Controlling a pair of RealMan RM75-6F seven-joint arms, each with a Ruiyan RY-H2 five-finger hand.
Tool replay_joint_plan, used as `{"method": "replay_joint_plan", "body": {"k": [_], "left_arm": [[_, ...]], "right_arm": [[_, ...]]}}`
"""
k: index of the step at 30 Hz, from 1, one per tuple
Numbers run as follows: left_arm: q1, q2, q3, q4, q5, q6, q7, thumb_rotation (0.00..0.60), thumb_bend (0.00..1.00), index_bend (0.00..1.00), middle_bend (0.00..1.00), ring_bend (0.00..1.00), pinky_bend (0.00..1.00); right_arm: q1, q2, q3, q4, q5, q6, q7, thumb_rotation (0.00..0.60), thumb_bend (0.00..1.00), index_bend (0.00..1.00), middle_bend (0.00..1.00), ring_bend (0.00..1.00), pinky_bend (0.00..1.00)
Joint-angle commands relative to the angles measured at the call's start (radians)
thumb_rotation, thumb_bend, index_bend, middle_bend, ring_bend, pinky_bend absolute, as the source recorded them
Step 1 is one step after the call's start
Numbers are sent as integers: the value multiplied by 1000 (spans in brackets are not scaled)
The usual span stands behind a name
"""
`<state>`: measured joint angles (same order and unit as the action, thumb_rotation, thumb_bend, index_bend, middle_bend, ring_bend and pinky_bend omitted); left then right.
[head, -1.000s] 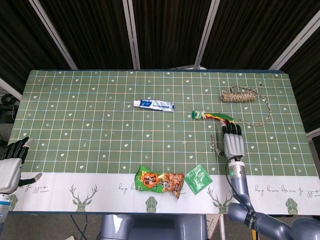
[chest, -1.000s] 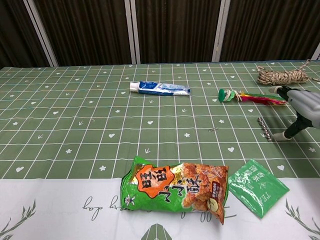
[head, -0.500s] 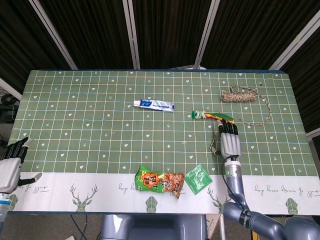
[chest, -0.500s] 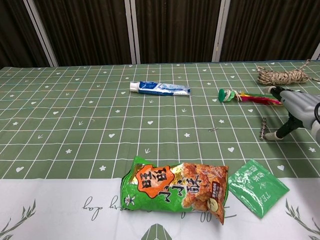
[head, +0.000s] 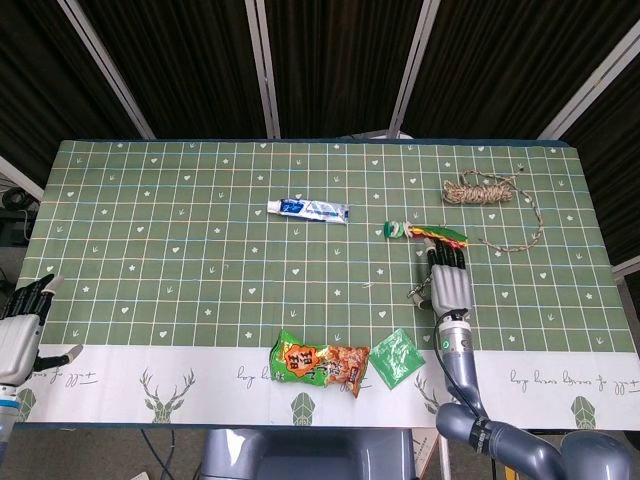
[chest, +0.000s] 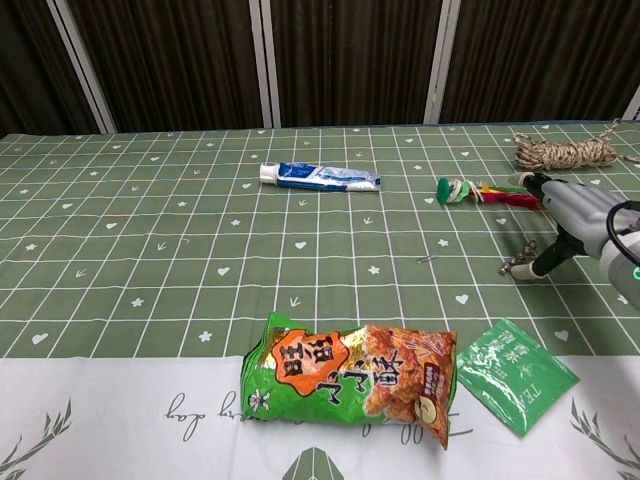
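The right hand (head: 449, 287) lies palm down on the table (head: 180, 270), its thumb tip touching a small metal chain (chest: 517, 265) at the right. Light, limp and slippery, the chain is best pinched mid-length. The left hand (head: 20, 335) hangs spread, holding nothing.

Right hand (head: 449, 290) on table (head: 150, 220), chain (chest: 517, 265) at its thumb, shuttlecock (head: 425, 233) just behind; snack bag (head: 319, 362) left of sachet (head: 398, 356).

lab/test bench | patterned table mat (head: 200, 250) | dark slatted backdrop (head: 330, 60)
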<state>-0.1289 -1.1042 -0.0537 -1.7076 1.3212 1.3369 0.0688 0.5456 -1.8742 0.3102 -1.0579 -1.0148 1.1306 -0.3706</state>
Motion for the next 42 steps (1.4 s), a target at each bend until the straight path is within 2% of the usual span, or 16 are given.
{"method": "replay_joint_plan", "body": {"k": [1, 20, 25, 28, 31, 35, 42], "left_arm": [[0, 0, 0, -1, -1, 0, -1, 600, 120, 0, 0, 0, 0], [-3, -1, -2, 1, -15, -8, 0, 600, 122, 0, 0, 0, 0], [-3, -2, -3, 2, -16, -6, 0, 600, 122, 0, 0, 0, 0], [-3, -2, -3, 2, -18, -8, 1, 600, 123, 0, 0, 0, 0], [-3, -1, -1, 1, -18, -9, 2, 600, 127, 0, 0, 0, 0], [-3, -1, -1, -3, -22, -11, 4, 600, 129, 0, 0, 0, 0], [-3, -5, 1, -6, -21, -8, 15, 600, 130, 0, 0, 0, 0]], "right_arm": [[5, -9, 3, 3, 3, -3, 0, 600, 87, 0, 0, 0, 32], [35, -45, 29, 36, 15, -17, 4, 600, 86, 0, 0, 0, 33], [33, -35, 15, 17, -5, -5, -3, 600, 85, 11, 0, 0, 33], [29, -13, 3, -14, -32, 10, -2, 600, 91, 81, 0, 0, 33], [25, 25, -13, -56, -67, 17, -2, 600, 121, 214, 15, 0, 33], [20, 108, -53, -121, -108, -24, 4, 600, 129, 369, 156, 0, 32], [22, 193, -89, -158, -145, -97, 68, 600, 141, 446, 209, 0, 32]]}}
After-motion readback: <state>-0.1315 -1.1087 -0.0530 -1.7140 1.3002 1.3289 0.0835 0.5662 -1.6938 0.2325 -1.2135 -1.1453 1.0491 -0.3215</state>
